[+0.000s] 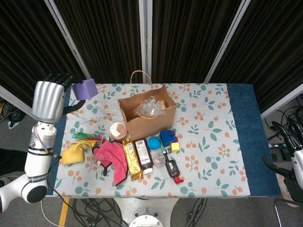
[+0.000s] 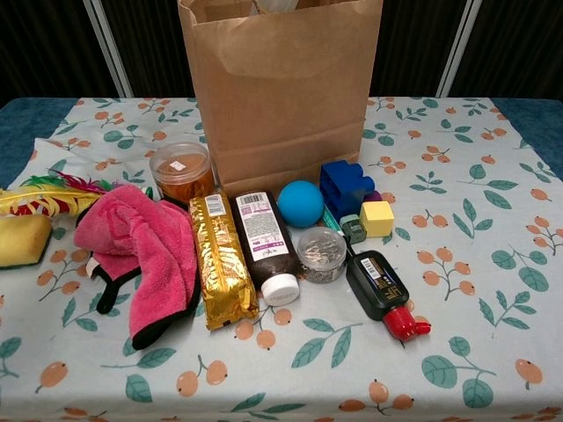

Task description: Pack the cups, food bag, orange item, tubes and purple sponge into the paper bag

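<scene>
Above the table's far-left corner, my left hand gripped the purple sponge, seen only from the head view; my right hand hung open, fingers apart, off the right edge.

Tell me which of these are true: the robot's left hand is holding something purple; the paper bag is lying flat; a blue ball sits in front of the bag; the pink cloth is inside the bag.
1. The left hand holds the purple sponge: true.
2. The paper bag lies flat: false, it stands upright and open.
3. A blue ball sits in front of the bag: true.
4. The pink cloth is inside the bag: false, it lies on the table.
</scene>
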You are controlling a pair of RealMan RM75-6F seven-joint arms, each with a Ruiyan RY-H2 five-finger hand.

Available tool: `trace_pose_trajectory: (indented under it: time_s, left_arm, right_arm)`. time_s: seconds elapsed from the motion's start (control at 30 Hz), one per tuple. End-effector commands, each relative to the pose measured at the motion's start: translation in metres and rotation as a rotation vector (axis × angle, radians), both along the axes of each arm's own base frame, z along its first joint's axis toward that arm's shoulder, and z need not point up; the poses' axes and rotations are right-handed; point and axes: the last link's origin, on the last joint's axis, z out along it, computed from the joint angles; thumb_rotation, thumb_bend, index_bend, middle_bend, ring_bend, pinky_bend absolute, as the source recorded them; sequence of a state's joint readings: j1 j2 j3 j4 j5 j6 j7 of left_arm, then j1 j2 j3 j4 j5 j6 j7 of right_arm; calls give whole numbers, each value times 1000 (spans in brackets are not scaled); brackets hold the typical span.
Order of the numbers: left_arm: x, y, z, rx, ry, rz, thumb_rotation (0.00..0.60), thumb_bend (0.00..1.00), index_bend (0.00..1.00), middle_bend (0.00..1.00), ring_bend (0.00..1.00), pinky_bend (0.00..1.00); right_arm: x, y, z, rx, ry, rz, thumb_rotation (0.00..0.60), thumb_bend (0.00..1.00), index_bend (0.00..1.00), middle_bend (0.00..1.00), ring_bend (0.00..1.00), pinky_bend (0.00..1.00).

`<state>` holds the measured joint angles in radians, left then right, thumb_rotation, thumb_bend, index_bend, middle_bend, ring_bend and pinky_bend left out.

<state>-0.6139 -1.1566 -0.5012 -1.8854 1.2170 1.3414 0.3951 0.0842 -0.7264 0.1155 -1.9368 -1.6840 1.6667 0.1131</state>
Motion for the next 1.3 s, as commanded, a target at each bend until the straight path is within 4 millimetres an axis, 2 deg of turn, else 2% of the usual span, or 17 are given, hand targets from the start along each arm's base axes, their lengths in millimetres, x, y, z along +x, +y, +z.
trace_pose_trajectory:
  time_s: [0.03, 0.27, 0.47, 0.67, 1.0, 1.3]
  left_arm:
    - [31, 11, -10, -63, -60, -42, 600, 191, 561, 579, 516, 455]
    - [69, 27, -34, -132, -137, -109, 600, 191, 561, 579, 517, 456]
    - [87, 42, -61, -208, -192, -106, 600, 190, 561, 579, 516, 456]
    - [95, 54, -86, -265, -203, -95, 600, 190, 561, 579, 517, 456]
    - [118, 65, -111, -307, -244, -125, 600, 190, 561, 579, 517, 456]
    - [117, 69, -128, -329, -253, -125, 600, 190, 539, 568, 514, 453]
  right_arm:
    - [-3, 0, -1, 4, -7, -5, 600, 81, 100, 261, 72, 19]
    - [-5, 1, 1, 2, -33, -6, 600, 82, 100, 261, 73, 19]
    - [-7, 1, 0, 9, -45, -13, 600, 83, 100, 262, 73, 20]
    - [-11, -2, -2, 15, -53, -26, 600, 85, 100, 262, 73, 20]
    - [-17, -8, -3, 24, -66, -47, 600, 87, 100, 262, 73, 20]
    - [-24, -11, -2, 20, -76, -65, 600, 86, 100, 262, 72, 20]
